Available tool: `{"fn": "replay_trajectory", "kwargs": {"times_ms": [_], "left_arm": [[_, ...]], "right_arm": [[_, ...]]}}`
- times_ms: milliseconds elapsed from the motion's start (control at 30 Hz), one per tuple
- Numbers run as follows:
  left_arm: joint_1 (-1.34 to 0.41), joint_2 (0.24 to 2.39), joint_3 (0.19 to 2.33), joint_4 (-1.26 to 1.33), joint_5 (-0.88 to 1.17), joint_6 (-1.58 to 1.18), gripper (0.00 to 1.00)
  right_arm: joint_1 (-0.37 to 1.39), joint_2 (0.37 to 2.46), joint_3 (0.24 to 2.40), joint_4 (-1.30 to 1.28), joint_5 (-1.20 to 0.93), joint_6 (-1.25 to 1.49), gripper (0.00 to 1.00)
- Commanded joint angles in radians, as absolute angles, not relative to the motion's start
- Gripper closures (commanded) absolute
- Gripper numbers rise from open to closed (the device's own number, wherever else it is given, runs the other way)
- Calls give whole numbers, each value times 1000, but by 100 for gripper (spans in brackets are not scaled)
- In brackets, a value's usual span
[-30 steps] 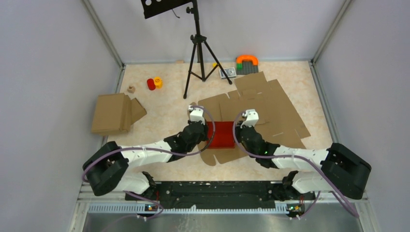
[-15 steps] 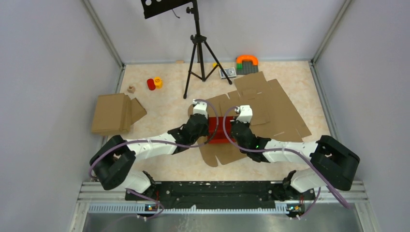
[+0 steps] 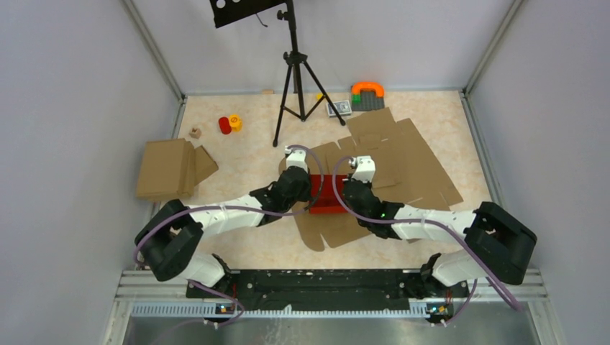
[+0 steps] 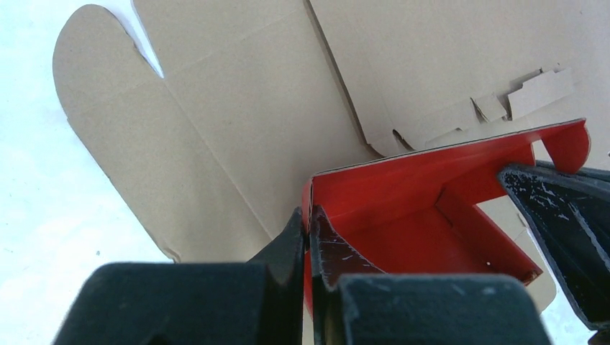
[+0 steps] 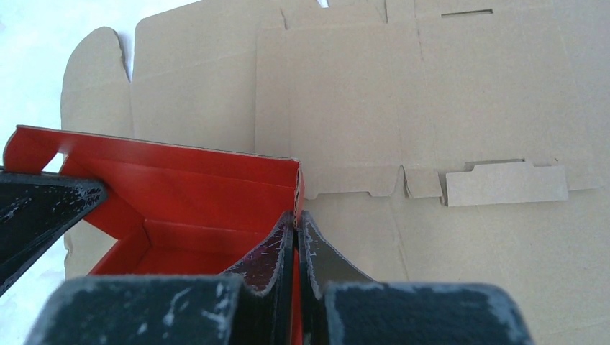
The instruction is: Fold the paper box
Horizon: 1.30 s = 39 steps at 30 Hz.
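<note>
The red paper box [image 3: 325, 194] sits half-formed with walls raised, on a flat brown cardboard cut-out [image 3: 403, 162] at the table's middle. My left gripper [image 3: 309, 192] is shut on the box's left wall; in the left wrist view its jaws [image 4: 308, 226] pinch the wall's edge, with the red box interior [image 4: 431, 208] to the right. My right gripper [image 3: 341, 192] is shut on the box's right wall; in the right wrist view it [image 5: 296, 226] clamps that wall, with the red box interior [image 5: 187, 208] to the left. Each wrist view shows the other gripper's black finger at the far side.
A folded brown cardboard box [image 3: 171, 167] lies at the left. A black tripod [image 3: 296, 79] stands at the back. Small red and yellow pieces [image 3: 230, 123] lie back left; an orange and grey toy [image 3: 367, 93] sits back right. Walls close in both sides.
Both grippers moved slightly closer together, the red box staying in about the same spot. The box looks narrower from above, its side walls raised. Little moved in the last half second.
</note>
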<state>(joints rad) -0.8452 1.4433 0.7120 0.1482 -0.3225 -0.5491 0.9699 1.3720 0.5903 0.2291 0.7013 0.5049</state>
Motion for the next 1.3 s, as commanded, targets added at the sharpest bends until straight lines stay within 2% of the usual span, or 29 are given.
{"fn": "replay_trajectory", "kwargs": {"times_ms": [0,500,667,1133,1267], "left_arm": [[-893,1483,744,95,-208,-662,100],[-900,1475,886,-95,-204,-742,100],[-899,1466,909,-115,-204,-716,100],[-906,1360,683,123,-185,-757,100],[-905,1380,702,124,-178,-744,100]], "right_arm": [[984,1338,576,201,522,587,100],[983,1251,528,206,518,566,100],[984,1247,580,192,491,519,100],[983,1169,438,284,394,504,98],[984,1191,453,283,389,487,99]]}}
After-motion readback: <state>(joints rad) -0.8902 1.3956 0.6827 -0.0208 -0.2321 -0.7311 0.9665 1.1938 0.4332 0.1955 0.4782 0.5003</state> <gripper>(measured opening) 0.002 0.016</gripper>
